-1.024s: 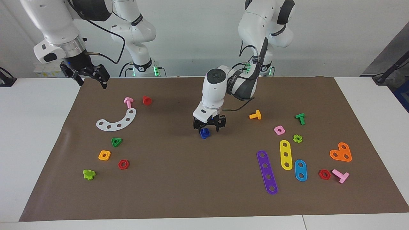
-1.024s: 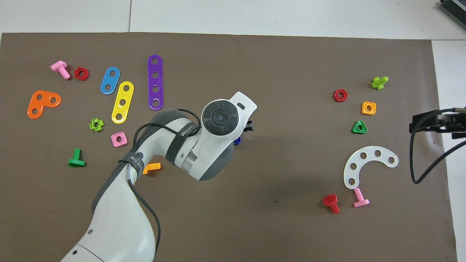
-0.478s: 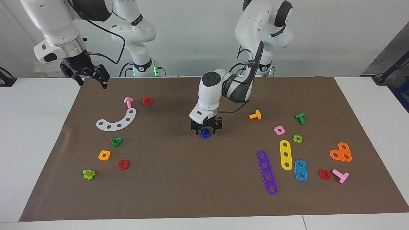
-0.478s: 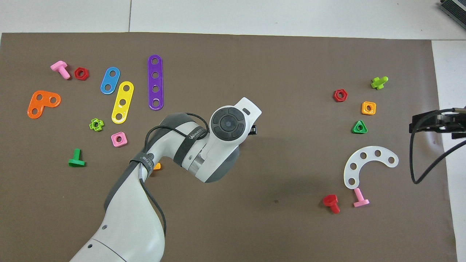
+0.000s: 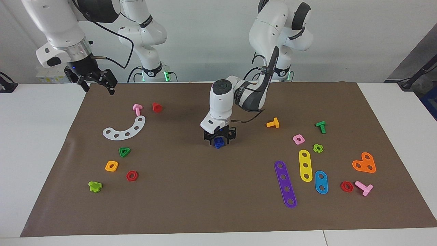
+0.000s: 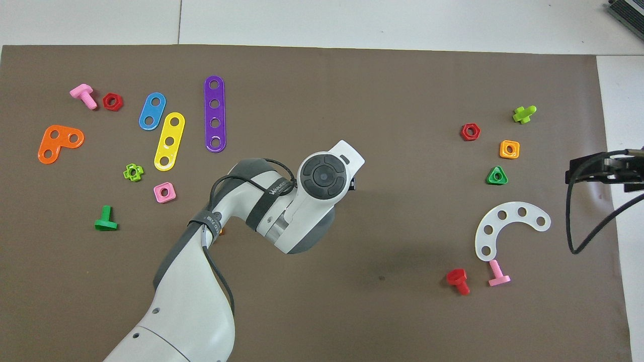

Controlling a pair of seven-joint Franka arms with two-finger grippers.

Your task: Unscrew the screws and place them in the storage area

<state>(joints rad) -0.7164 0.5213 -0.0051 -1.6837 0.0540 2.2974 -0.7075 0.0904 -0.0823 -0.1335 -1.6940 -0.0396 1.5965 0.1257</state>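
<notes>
Dark-blue plastic toy bolt (image 5: 219, 144): stands on the brown paper mat (image 5: 205, 205), about mid-table, directly under the left gripper (image 5: 219, 139). Hidden by the arm in the overhead view.

Left gripper: lowered onto the bolt, its black fingers (image 5: 208, 136) straddling the blue piece at either side. Whether they already press against it cannot be told.

Right gripper (image 5: 97, 82): waits in the air over the mat's corner at the right arm's end, close to the robots; fingers spread apart, nothing between them.

Items toward the right arm's end: white curved plastic strip with holes (image 5: 125, 130); pink bolt (image 5: 137, 109) and red bolt (image 5: 156, 107) lying nearer to the robots than the strip; green triangular nut (image 5: 124, 151), orange square nut (image 5: 111, 166), red hexagonal nut (image 5: 131, 176) and lime-green cross-headed bolt (image 5: 95, 186) lying farther from the robots.

Items toward the left arm's end: orange bolt (image 5: 273, 123); green bolt (image 5: 321, 126); pink square nut (image 5: 298, 139); lime-green flower-shaped nut (image 5: 318, 148); purple four-hole strip (image 5: 285, 183), yellow three-hole strip (image 5: 305, 165) and blue two-hole strip (image 5: 321, 181) lying side by side; orange heart-shaped plate (image 5: 364, 163); second red hexagonal nut (image 5: 347, 186) just beside a second pink bolt (image 5: 364, 187).
</notes>
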